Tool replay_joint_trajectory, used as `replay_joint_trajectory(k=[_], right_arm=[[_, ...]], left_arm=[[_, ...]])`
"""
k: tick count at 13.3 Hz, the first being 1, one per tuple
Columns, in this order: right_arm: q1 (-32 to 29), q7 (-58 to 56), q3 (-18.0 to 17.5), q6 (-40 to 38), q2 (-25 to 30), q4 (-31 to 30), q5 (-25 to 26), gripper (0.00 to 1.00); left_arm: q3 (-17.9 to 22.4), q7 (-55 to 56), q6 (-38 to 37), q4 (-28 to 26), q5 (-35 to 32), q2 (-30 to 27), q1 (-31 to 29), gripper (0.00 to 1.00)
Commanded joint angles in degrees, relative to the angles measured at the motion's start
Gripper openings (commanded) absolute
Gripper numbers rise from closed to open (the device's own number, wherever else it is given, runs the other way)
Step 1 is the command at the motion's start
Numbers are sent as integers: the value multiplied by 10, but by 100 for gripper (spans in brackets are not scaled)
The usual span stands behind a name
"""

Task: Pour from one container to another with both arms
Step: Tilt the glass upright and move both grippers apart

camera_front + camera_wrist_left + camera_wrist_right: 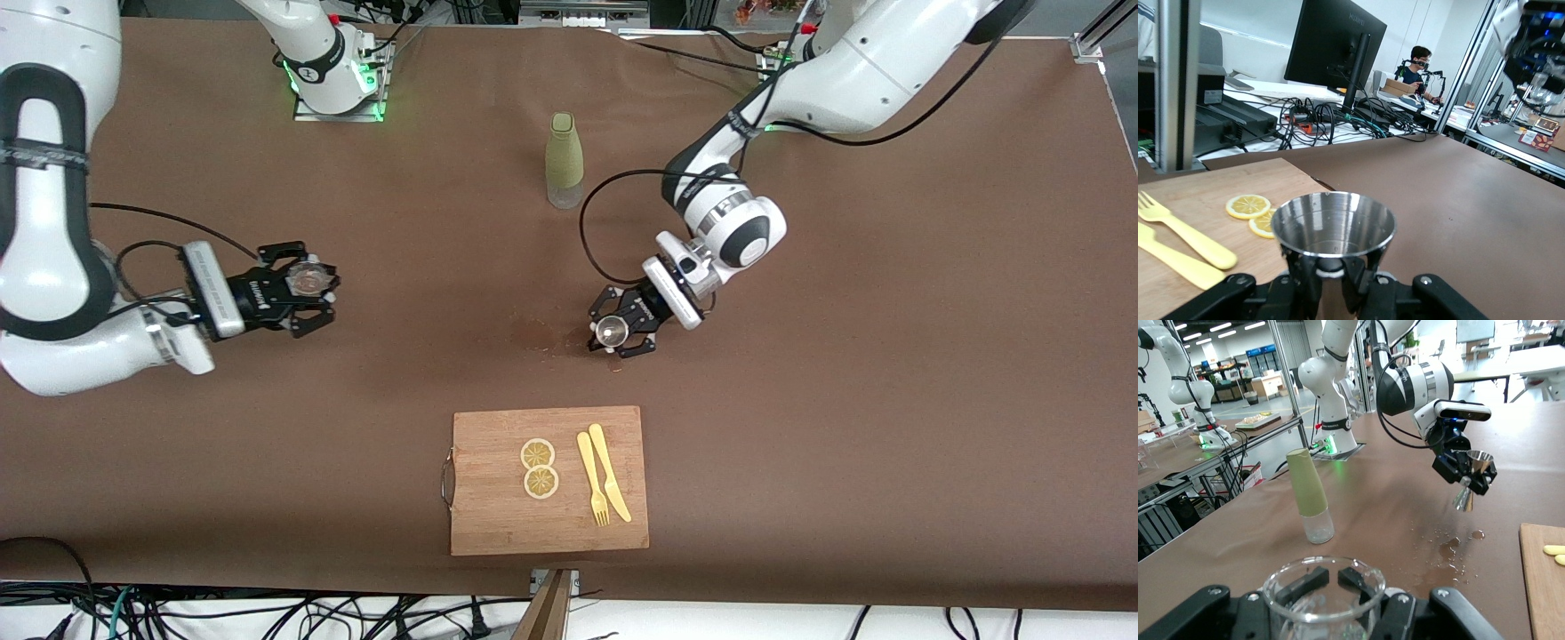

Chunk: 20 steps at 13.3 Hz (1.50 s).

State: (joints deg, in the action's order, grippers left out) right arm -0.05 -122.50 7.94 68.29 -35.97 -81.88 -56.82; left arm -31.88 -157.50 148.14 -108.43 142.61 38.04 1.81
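1. Left gripper (620,332) is up over the bare brown table (889,356), above a wet patch (551,342). Fingers clamped on the waist of a steel jigger (610,333); it sits upright, mouth up. From the left wrist view the upper cup (1334,223) looks empty and shiny inside.
2. Right gripper (307,293) is over the table toward the right arm's end. Fingers clamped on a clear glass cup (309,279), upright. Contents: can't tell; right wrist view shows the rim (1323,583) and see-through walls, nothing obvious inside.
3. The two held containers are well apart, neither tilted.
4. Olive-sleeved bottle (564,160) with a clear base stands upright on the table between the two arm bases, capped shape, level inside not readable.
5. Wooden cutting board (480,498) lies nearer the front camera than the spill. On it: two lemon slices (539,468) touching each other, plus a yellow fork (592,478) and yellow knife (610,471) side by side.
6. Droplets and a damp stain on the table just under the jigger, seen in the right wrist view (1451,550).
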Motion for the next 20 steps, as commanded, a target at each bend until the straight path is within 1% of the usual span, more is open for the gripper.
replay_joint_trajectory(k=[1,3,4,5,6,8,9,11,13,15,17,20], right_arm=[[-34,-38,-7,-21,-16,-2,1,8],[-42,-76,-6,-21,-41,-2,7,8],[-49,-99,-6,-20,-53,-2,14,8],[-52,-123,-6,-21,-61,-3,14,8],[-61,-138,-6,-21,-69,-3,16,8],[-77,-169,-6,-21,-92,-3,22,8],[-85,-185,-6,-22,-107,-3,22,8],[-98,-226,-6,-23,-133,-3,23,8],[-113,-249,-6,-29,-160,-11,22,8],[-119,-262,-6,-24,-180,-11,23,8],[-121,-266,-6,-22,-205,-11,14,8],[-123,-272,-7,-16,-230,-11,-5,8]], left_arm=[[-27,-75,-37,-49,-48,-19,-68,0],[-25,-29,-79,-68,-112,-13,-103,0],[-25,2,-95,-71,-165,-15,-123,0],[-24,45,-115,-75,-240,-15,-151,0],[-20,94,-154,-75,-318,-14,-176,0],[22,175,-242,-73,-466,-17,-213,0],[46,199,-293,-68,-526,-17,-230,0],[91,221,-374,-51,-621,-17,-251,0],[138,228,-444,-37,-680,-17,-256,0],[178,227,-490,-20,-741,-16,-262,0],[201,215,-528,-13,-790,-10,-276,0],[224,174,-594,29,-838,35,-295,0]])
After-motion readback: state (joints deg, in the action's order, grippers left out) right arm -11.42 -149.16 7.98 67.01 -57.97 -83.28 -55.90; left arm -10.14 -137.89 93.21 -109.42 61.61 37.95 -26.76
